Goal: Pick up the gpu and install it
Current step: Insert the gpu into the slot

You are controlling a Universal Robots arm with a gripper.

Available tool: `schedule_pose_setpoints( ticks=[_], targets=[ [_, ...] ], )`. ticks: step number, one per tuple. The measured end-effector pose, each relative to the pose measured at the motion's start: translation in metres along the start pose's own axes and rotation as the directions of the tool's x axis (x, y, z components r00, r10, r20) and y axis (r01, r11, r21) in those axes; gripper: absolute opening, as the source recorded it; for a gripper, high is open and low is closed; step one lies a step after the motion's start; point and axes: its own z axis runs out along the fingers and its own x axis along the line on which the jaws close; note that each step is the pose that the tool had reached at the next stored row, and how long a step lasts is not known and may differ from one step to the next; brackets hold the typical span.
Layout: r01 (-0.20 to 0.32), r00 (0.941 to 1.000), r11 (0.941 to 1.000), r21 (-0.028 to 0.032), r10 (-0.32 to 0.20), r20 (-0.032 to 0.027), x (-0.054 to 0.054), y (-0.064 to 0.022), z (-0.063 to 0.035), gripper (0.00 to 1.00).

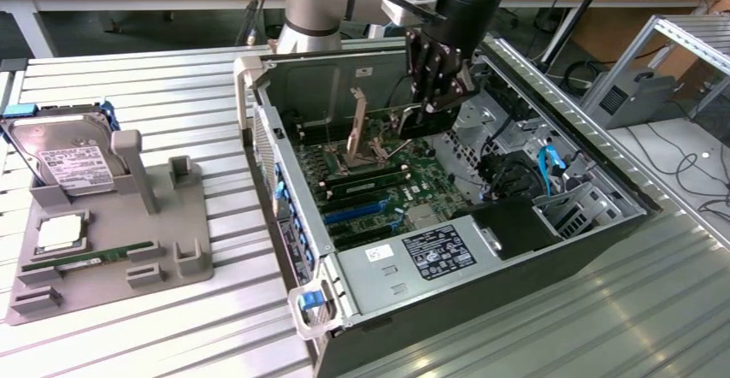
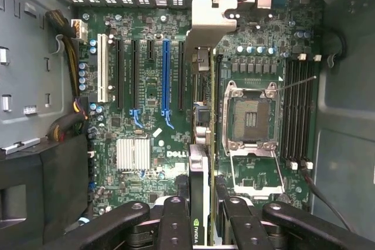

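Observation:
Seen edge-on in the wrist view, the gpu (image 2: 199,162) is a thin card with an NVIDIA label near my fingers (image 2: 176,221) and a silvery bracket (image 2: 211,21) at its far end. My gripper (image 2: 204,218) is shut on it. The card hangs over the motherboard (image 2: 146,162), between the black expansion slots (image 2: 180,74) and the open CPU socket (image 2: 252,115). From outside, my gripper (image 1: 439,104) reaches down into the open computer case (image 1: 342,301), with the gpu (image 1: 411,123) below it near the case's rear wall.
A blue slot (image 2: 166,74) and a white slot (image 2: 103,68) lie beside the black ones. Memory slots (image 2: 299,115) run past the socket. On the exterior view's left, a grey holder (image 1: 114,250) carries a hard drive (image 1: 68,160), a CPU (image 1: 60,233) and a green memory stick (image 1: 91,260).

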Motion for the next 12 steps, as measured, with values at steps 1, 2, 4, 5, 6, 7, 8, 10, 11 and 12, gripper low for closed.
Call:
schedule_pose_setpoints(
  ticks=[1,2,4,5,6,7,8,10,11,12],
  targets=[
    [0.0,1.0,1.0,0.0,0.0,0.0,0.0001,0.0,0.0002,0.27],
    [0.0,1.0,1.0,0.0,0.0,0.0,0.0001,0.0,0.0006,0.27],
    [0.0,1.0,1.0,0.0,0.0,0.0,0.0003,0.0,0.0014,0.27],
    [0.0,1.0,1.0,0.0,0.0,0.0,0.0005,0.0001,0.0019,0.27],
    [0.0,1.0,1.0,0.0,0.0,0.0,0.0006,0.0001,0.0022,0.27],
    [0.0,1.0,1.0,0.0,0.0,0.0,0.0007,0.0001,0.0026,0.27],
    [0.0,1.0,1.0,0.0,0.0,0.0,0.0007,0.0001,0.0028,0.27],
    [0.0,1.0,1.0,0.0,0.0,0.0,0.0008,0.0001,0.004,0.27],
    [0.0,1.0,1.0,0.0,0.0,-0.0001,0.0008,0.0001,0.0044,0.27],
    [0.0,1.0,1.0,0.0,0.0,0.0,0.0008,0.0001,0.0049,0.27]
  ],
)
